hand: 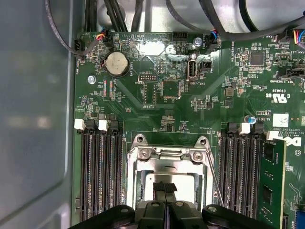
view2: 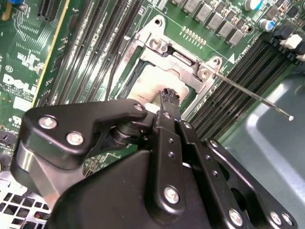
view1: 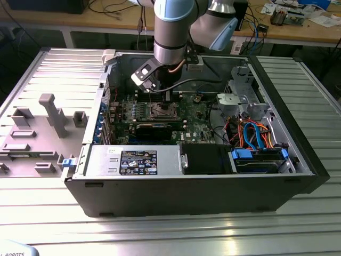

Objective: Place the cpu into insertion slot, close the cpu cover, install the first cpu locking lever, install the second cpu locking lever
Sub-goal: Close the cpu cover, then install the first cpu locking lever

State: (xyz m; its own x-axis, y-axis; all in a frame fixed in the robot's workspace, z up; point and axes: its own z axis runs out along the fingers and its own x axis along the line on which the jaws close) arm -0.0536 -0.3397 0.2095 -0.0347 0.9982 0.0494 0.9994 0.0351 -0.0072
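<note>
In the exterior view the arm is seen reaching down into an open computer case (view1: 176, 194) laid on a ribbed metal table (view1: 160, 234). The gripper (view1: 161, 102) is held just above the insertion slot (view1: 161, 111) on the green motherboard (view1: 197, 114). In the first wrist view the two black fingers (hand: 159, 191) are pressed together with nothing seen between them, and their tips are set over the middle of the socket. The cpu (hand: 186, 183) is seated in the slot. Its pale metal top is shown through the square window of the cpu cover (hand: 164, 163), which is laid flat over it. Whether the fingertips touch the chip cannot be told. In the second wrist view a thin locking lever (view2: 252, 95) is seen sticking out from the socket's corner, raised clear of the dark memory slots (view2: 252, 67) beside it
</note>
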